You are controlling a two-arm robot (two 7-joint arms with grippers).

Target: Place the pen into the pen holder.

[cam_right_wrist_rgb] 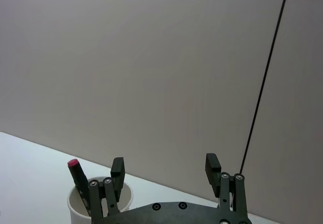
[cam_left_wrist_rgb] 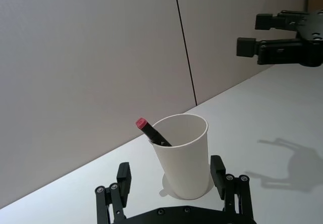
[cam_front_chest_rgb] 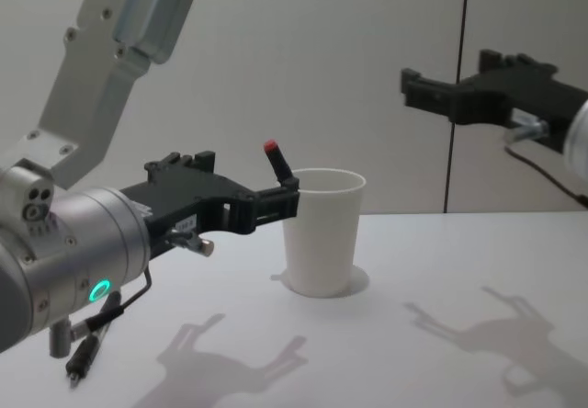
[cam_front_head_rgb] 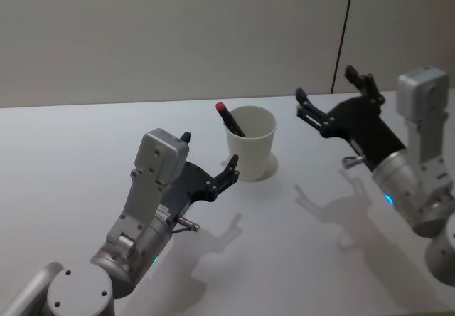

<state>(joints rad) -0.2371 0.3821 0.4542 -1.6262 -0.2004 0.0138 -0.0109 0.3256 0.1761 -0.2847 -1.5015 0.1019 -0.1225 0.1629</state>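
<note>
White paper pen holder (cam_front_head_rgb: 250, 145), tapered, wider at top, rolled rim, plain, upright on a smooth matte white table (cam_front_head_rgb: 78, 166), toward the far edge and about midway along it. Inside is the pen (cam_front_head_rgb: 229, 119): slim black barrel, small red end up. It leans toward the table's left edge and rests on the rim, the red tip poking above it; the lower part is hidden by the cup wall.

Left gripper (cam_front_head_rgb: 210, 149): black metal fingers with visible screws, spread apart, holding nothing, low over the table on the cup's left and near side. One fingertip is close to the cup wall; can't tell if it touches.

Right gripper (cam_front_head_rgb: 325, 88): same black build, fingers spread, empty, raised over the table's right side, clear of the cup.
</note>
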